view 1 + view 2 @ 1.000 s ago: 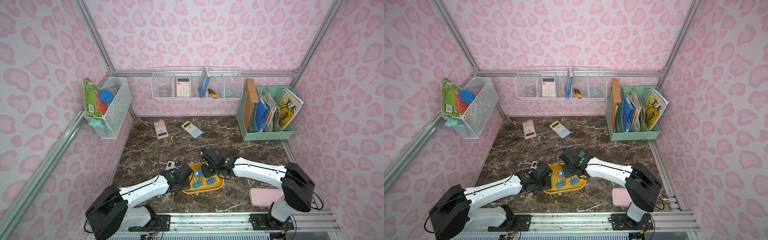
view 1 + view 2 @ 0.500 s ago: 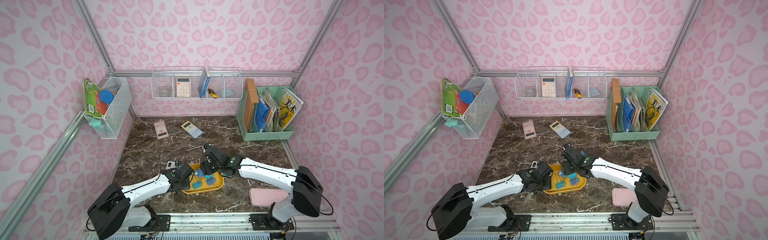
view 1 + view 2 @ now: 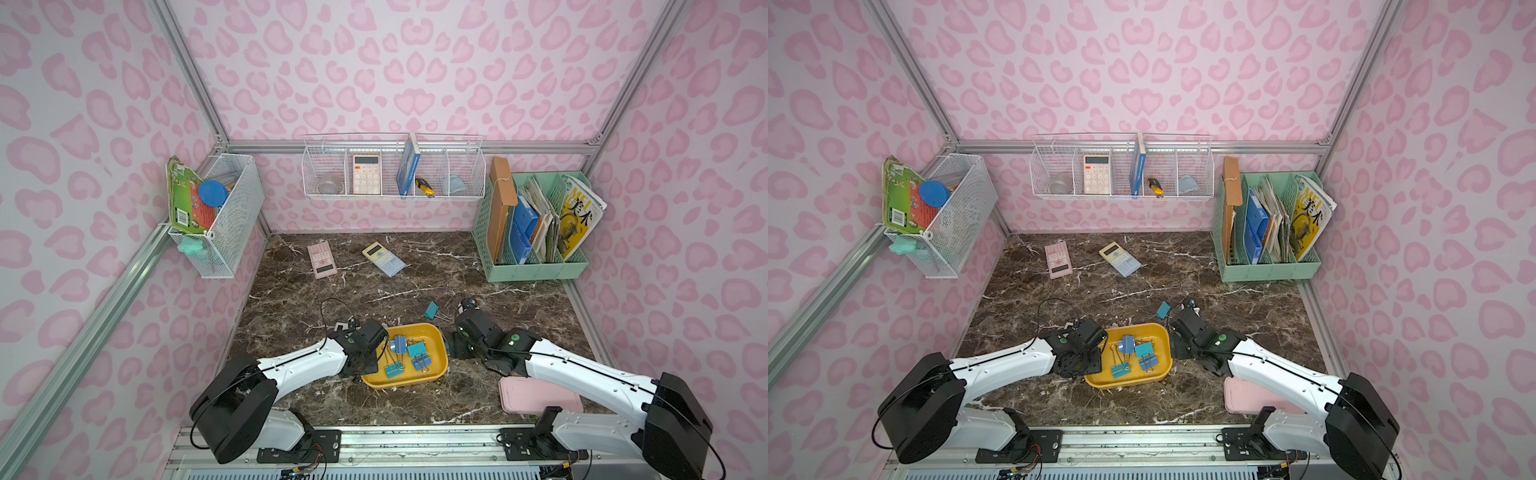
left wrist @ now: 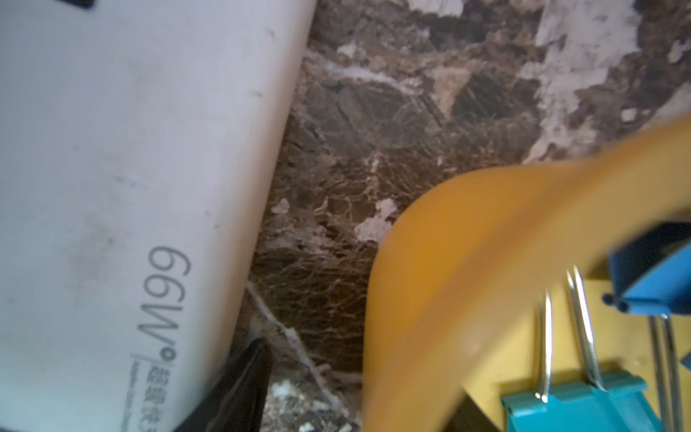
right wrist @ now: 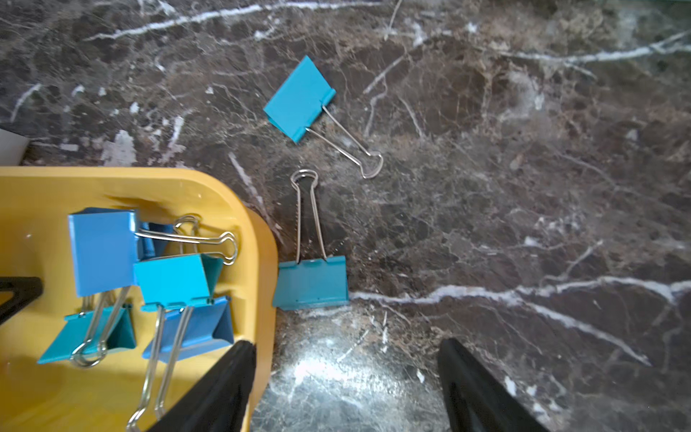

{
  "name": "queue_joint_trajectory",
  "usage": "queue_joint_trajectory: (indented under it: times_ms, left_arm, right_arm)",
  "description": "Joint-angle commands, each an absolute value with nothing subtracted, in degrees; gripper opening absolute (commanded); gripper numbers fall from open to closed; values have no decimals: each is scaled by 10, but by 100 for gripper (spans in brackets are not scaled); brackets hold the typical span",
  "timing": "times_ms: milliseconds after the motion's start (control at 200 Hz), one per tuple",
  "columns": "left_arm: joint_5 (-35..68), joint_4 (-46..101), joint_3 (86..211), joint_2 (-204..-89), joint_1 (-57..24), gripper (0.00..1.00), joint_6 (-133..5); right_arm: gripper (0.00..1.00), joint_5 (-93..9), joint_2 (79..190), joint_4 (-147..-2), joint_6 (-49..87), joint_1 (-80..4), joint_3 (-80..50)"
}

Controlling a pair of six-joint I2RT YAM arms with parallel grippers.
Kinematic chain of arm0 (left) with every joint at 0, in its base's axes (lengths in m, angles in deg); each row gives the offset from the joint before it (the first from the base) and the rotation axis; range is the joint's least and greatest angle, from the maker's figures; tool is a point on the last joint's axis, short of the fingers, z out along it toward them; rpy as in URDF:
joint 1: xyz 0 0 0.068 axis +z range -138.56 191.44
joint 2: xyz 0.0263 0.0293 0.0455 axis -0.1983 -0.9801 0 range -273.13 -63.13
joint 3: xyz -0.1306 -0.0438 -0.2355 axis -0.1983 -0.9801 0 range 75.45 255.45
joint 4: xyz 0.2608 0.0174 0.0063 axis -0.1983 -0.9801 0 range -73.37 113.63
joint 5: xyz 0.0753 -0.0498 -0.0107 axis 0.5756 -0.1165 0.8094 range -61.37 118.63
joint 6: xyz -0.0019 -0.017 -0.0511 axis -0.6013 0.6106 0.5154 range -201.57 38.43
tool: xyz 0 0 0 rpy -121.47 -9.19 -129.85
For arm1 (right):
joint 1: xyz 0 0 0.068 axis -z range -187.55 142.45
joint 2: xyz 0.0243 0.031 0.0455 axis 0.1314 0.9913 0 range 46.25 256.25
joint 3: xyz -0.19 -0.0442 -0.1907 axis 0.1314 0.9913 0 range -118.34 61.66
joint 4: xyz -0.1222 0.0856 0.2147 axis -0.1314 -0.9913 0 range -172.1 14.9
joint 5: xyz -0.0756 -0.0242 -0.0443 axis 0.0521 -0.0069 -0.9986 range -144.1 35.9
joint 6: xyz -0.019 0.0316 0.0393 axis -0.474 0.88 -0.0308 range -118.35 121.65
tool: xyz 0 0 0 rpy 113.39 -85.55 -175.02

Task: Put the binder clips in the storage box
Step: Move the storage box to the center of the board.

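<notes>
Mostly done: box (image 3: 415, 330) lower centre of frame holds at least 4 clips (image 5: 172, 278), 2 more out on tabletop (image 5: 486, 187), near clip (image 5: 310, 280) just beside box wall, far clip (image 5: 297, 99) apart; my right end effector (image 5: 346, 348) spread & empty, left end effector (image 3: 365, 359) at box edge, state can't tell.

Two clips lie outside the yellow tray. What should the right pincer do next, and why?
Probably move onto the nearer teal clip and close: it lies on the marble beside the yellow tray, and the right pincer hangs open and empty just short of it.
</notes>
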State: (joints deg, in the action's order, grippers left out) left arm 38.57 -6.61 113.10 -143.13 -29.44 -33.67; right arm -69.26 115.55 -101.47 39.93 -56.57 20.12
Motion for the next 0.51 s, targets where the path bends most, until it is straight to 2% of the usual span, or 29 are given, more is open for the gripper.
queue_joint_trajectory:
  times_ms: [0,501]
  left_arm:
    - [386,-98,1125,-1436,-294,62,-335]
    - [401,-151,1102,-1390,-266,62,-306]
  right_arm:
    - [81,-685,1159,-992,408,-562,209]
    - [81,-650,1182,-976,415,-560,237]
